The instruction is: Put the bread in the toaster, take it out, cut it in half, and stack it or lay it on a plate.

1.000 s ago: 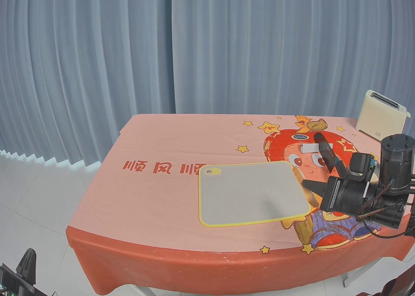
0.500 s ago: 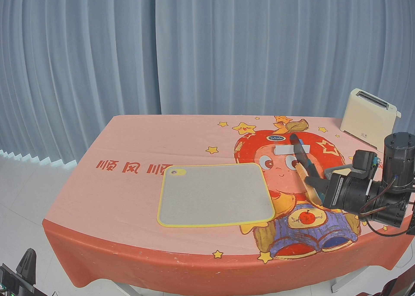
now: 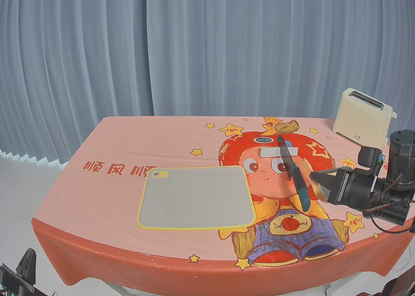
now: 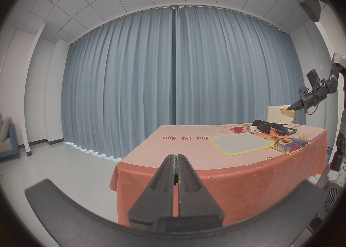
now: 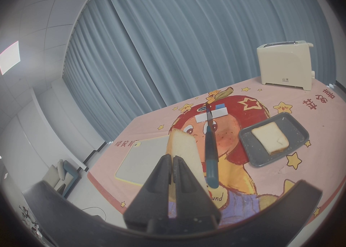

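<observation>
– Bread first: where is it?
– Clamped in the right claw. It is a pale slice with a tan crust, sticking out past the fingertips. It hangs above the surface, just at 3 o'clock of the knife.
– What does the right wrist camera add to the head view?
– A dark tray with a second slice lying flat in it (same pale crumb), toward 6 o'clock from the toaster.
– And what does the head view give?
– The whole cutting board, grey with a yellow rim, at 9 o'clock of the knife. The toaster sits at the surface's 2 o'clock corner.
– Left claw?
– Pressed together on nothing, well apart from the surface, off toward its 8 o'clock.
</observation>
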